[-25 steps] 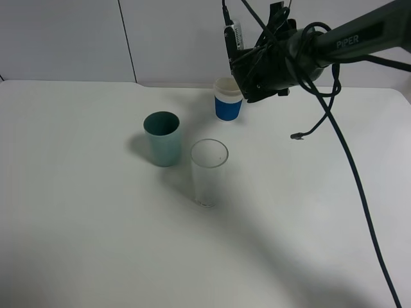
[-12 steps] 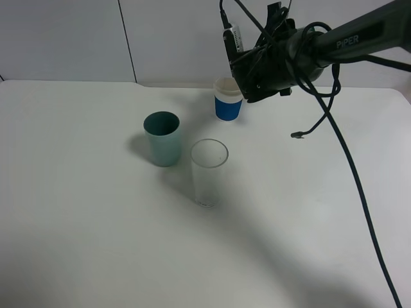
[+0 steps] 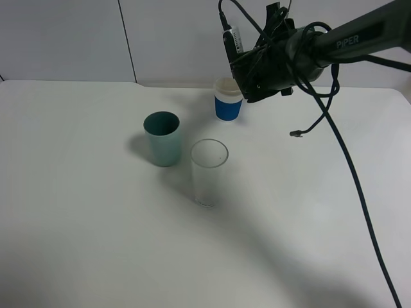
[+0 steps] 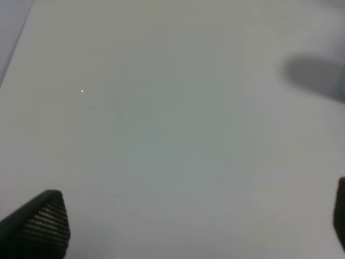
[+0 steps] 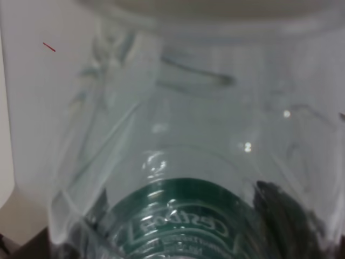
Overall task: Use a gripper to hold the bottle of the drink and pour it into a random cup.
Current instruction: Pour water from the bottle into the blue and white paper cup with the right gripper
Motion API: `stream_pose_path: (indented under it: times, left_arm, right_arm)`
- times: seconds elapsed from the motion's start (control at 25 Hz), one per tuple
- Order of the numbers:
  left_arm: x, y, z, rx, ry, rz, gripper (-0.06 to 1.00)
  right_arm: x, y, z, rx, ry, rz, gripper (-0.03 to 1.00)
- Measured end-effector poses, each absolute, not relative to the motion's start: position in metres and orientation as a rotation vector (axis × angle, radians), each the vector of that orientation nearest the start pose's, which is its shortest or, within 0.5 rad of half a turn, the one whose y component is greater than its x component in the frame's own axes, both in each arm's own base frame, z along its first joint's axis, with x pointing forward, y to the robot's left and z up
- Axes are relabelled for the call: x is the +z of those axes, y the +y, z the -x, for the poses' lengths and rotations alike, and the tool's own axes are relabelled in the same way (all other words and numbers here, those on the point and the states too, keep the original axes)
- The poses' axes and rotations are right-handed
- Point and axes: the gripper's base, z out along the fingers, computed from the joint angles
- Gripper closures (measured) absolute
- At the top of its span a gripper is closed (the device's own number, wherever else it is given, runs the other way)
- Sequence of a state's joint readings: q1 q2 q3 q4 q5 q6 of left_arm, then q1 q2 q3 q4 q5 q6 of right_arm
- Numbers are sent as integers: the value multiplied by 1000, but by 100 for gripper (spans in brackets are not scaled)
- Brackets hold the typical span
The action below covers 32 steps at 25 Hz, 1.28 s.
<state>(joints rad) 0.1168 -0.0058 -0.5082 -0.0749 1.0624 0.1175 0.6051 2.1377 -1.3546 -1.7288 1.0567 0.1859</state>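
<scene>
**Desk:** A white table [image 3: 90,244] is stretching out below a pale wall [image 3: 64,38]. What is standing on it?

**Photographer:** A teal cup [image 3: 162,138] and a glass [image 3: 208,173] are standing just beside each other near the middle. The cup [image 3: 228,106], blue with a white rim, is sitting farther back, apart from both.

**Desk:** And the arms?

**Photographer:** The right gripper [image 3: 252,74] is hovering just above and to the right of the cup, trailing a black cable [image 3: 347,167]. It is clamping the bottle [image 5: 183,135]: in its wrist view the clear plastic is filling the frame, the green label [image 5: 178,216] is low in the picture, and a dark finger [image 5: 280,216] is pressing its side. From overhead the gripper is hiding the bottle, so I cannot tell its tilt.

**Desk:** The left?

**Photographer:** The left gripper [image 4: 188,232] is hanging over bare table with its fingertips [image 4: 40,224] spread wide, gripping nothing.
</scene>
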Motion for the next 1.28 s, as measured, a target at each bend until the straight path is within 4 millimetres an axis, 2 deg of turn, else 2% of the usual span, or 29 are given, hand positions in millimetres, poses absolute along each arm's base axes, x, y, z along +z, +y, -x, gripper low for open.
stream_pose_path:
  times: [0.32, 1.28]
  left_arm:
    - [280, -7, 6, 58, 2030, -5, -5]
    - [280, -7, 6, 58, 2030, -5, -5]
  right_arm:
    - [178, 182, -401, -1752, 1459, 1690, 41]
    - [179, 180, -400, -1778, 1465, 1678, 41]
